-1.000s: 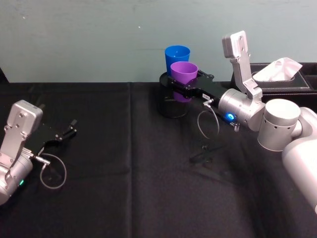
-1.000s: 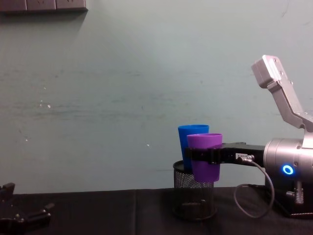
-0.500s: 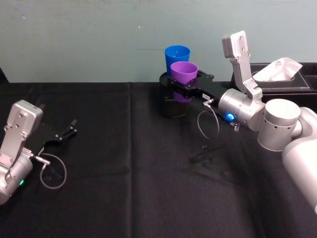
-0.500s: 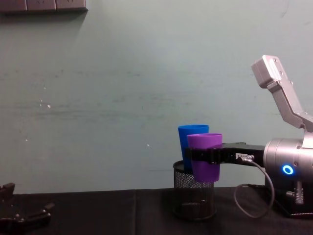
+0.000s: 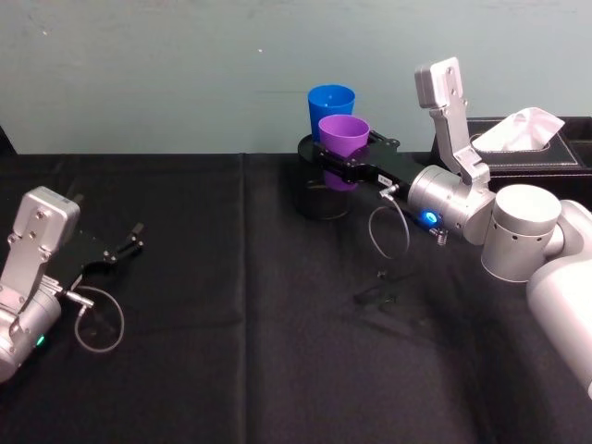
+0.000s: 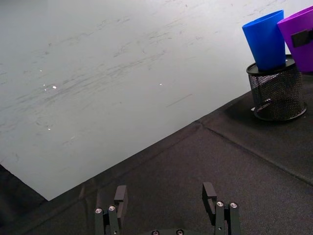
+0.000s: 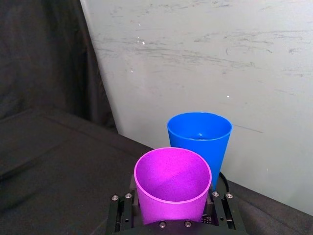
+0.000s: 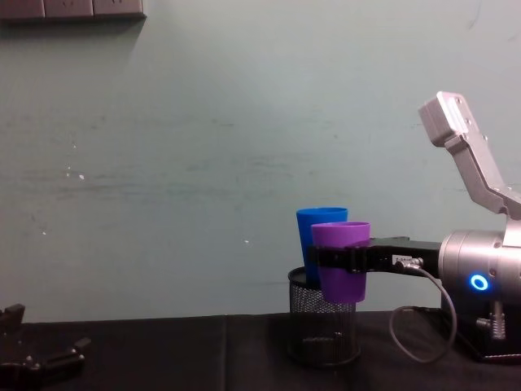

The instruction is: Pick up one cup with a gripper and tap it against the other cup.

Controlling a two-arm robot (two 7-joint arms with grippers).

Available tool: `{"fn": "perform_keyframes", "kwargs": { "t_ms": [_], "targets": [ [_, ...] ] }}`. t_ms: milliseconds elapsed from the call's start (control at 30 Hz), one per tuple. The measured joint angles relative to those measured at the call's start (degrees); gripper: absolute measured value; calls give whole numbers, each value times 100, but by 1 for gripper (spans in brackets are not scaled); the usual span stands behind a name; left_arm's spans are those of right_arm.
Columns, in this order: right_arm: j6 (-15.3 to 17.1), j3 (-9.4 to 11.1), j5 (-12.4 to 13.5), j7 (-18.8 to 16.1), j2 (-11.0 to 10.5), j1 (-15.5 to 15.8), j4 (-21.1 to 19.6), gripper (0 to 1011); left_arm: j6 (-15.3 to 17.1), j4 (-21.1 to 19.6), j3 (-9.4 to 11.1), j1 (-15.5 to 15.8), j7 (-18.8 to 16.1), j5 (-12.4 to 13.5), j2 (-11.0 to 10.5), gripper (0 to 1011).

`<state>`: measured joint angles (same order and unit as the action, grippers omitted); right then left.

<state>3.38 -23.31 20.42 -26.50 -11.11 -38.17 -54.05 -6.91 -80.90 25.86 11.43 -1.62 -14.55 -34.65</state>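
Observation:
My right gripper is shut on the purple cup, holding it upright in the air at the back of the table. Its black jaws clamp the purple cup around the middle. The blue cup stands upright on an upturned black mesh holder right behind it; whether the two cups touch I cannot tell. In the right wrist view the purple cup sits just in front of the blue cup. My left gripper hangs open above the table at the far left, empty.
A black tissue box with a white tissue stands at the back right. The table wears a black cloth, and a pale green wall runs close behind the cups. The shadow of the gripper lies on the cloth below my right arm.

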Motion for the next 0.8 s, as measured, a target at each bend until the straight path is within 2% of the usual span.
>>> {"fn": "perform_keyframes", "kwargs": {
  "t_ms": [800],
  "targets": [
    [0, 0, 0, 0, 0, 0, 0, 723, 0, 0, 0, 0, 0, 0, 0, 1000]
  ]
}}
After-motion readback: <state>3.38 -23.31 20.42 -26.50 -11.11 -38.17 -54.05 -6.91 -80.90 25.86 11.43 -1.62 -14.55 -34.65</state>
